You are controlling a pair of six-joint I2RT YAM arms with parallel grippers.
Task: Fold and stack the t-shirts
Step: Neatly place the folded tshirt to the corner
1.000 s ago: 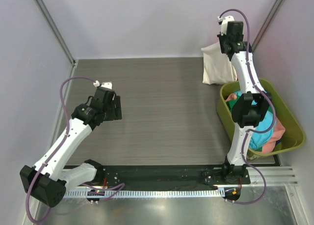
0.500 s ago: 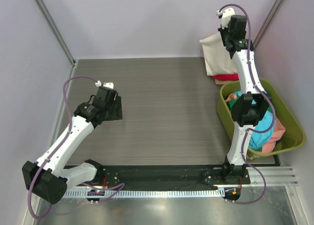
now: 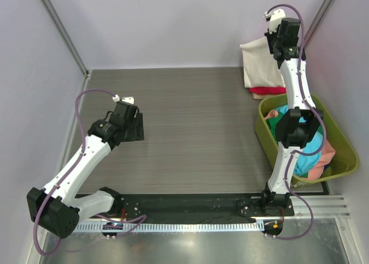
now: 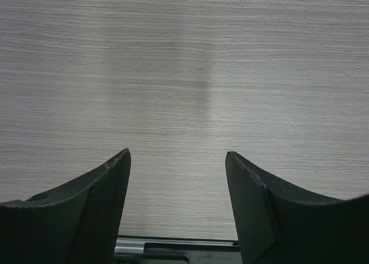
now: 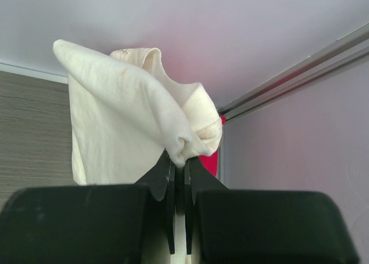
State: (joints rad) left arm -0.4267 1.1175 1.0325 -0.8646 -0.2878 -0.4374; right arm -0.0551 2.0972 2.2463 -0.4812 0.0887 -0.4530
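Am gripping cream-white t-shirt (image 3: pixel 258 65), upper right of frame, in right tool (image 5: pixel 179 160), jaws clamped on bunched fold. Left tool (image 4: pixel 177 160) hanging wide open, empty. Am risking thin pinch slipping, shirt dropping crumpled.

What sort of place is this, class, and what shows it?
Likely a robot lab's enclosed test bench: a left arm and right arm bolted to a table, plus a basket of t-shirts.
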